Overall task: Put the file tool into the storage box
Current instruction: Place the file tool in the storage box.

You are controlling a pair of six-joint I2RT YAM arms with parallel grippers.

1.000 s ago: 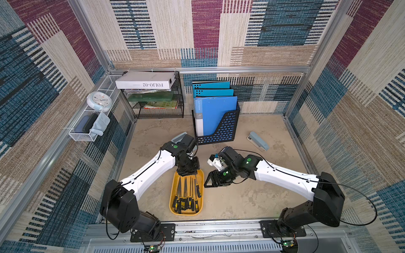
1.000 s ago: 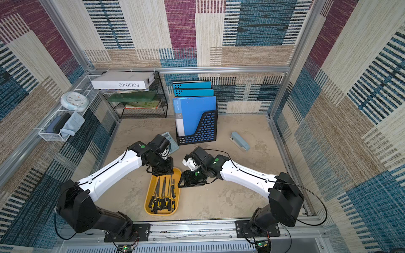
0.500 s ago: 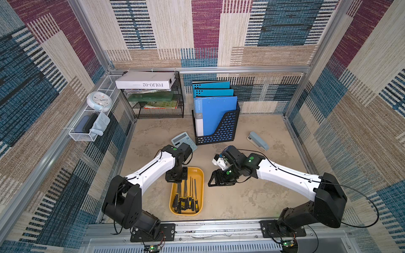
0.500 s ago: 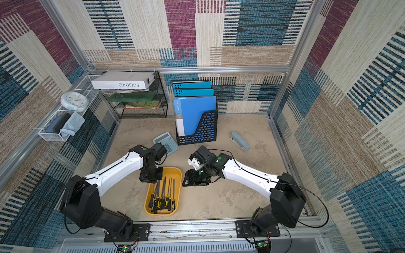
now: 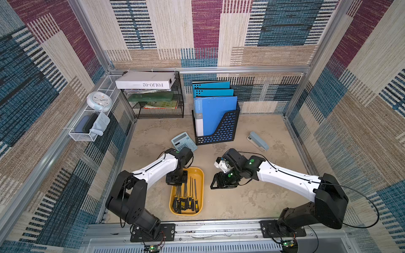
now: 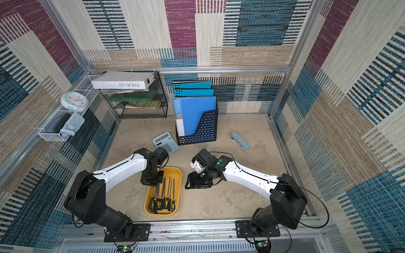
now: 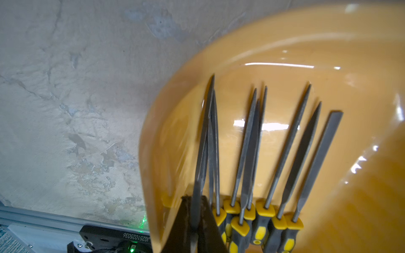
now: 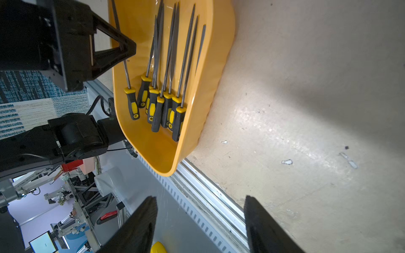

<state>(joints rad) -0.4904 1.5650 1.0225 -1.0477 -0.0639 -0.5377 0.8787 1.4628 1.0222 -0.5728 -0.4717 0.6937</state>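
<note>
left claw [image 7: 195,203] looks pinched on the file [image 7: 205,135] by its blade, low over the box [image 5: 198,175], I guess so the handle settles beside the other files [image 5: 186,199] already in there. right claw [image 8: 200,198] hangs spread and empty just beside the box, out of the way. calculator [image 5: 183,142] and stapler [image 5: 258,141] sit further back, not blocking anything

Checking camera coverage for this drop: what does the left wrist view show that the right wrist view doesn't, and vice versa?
Only the left wrist: both fingertips of the left hand flanking the blade of one file, grip unclear, and the rounded end wall of the storage box beyond the blades. Only the right wrist: the left hand from outside, the handles in full, and the right hand open, holding nothing. Both: the storage box on the table with files lying in it.
</note>
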